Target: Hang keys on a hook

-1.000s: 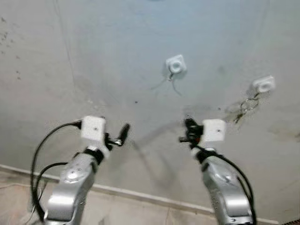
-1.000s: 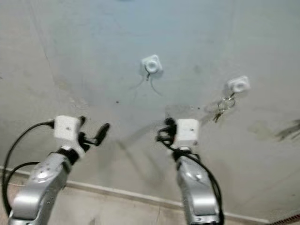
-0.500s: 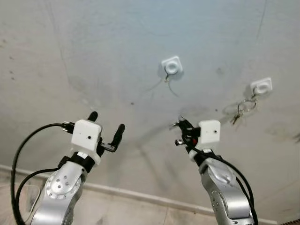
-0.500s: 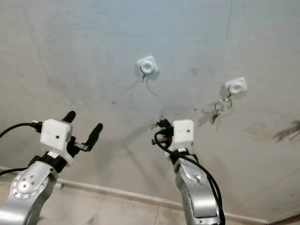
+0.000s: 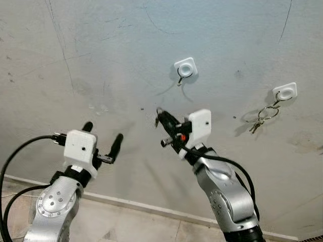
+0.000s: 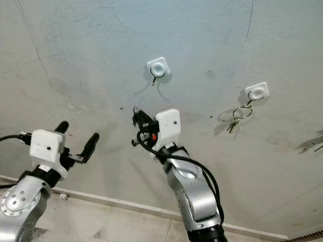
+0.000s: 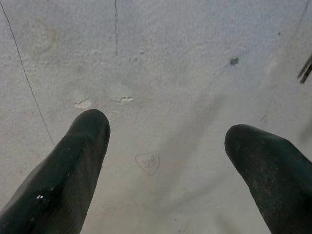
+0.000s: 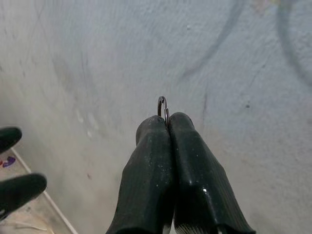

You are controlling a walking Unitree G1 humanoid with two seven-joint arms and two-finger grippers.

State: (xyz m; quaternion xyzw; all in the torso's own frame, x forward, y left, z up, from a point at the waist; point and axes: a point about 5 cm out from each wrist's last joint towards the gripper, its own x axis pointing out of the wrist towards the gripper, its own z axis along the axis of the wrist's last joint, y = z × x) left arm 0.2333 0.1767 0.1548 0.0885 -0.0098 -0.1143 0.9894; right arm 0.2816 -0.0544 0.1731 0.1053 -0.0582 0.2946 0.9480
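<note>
Right gripper point(image 8: 165, 122) clenched on key ring point(image 8: 162, 105), raised near wall point(image 5: 101, 60) below empty hook point(image 5: 185, 68). Left gripper point(image 5: 101, 138) fingers released, spread. Second hook point(image 5: 284, 92) held keys point(image 5: 261, 117).

grey wall point(image 5: 101, 50), white hook point(image 5: 185, 67), black right hand point(image 8: 167, 127)

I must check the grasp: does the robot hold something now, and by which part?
The right end effector pinches a key ring by its lower edge, fingers shut. The left end effector is open, holding nothing.
</note>
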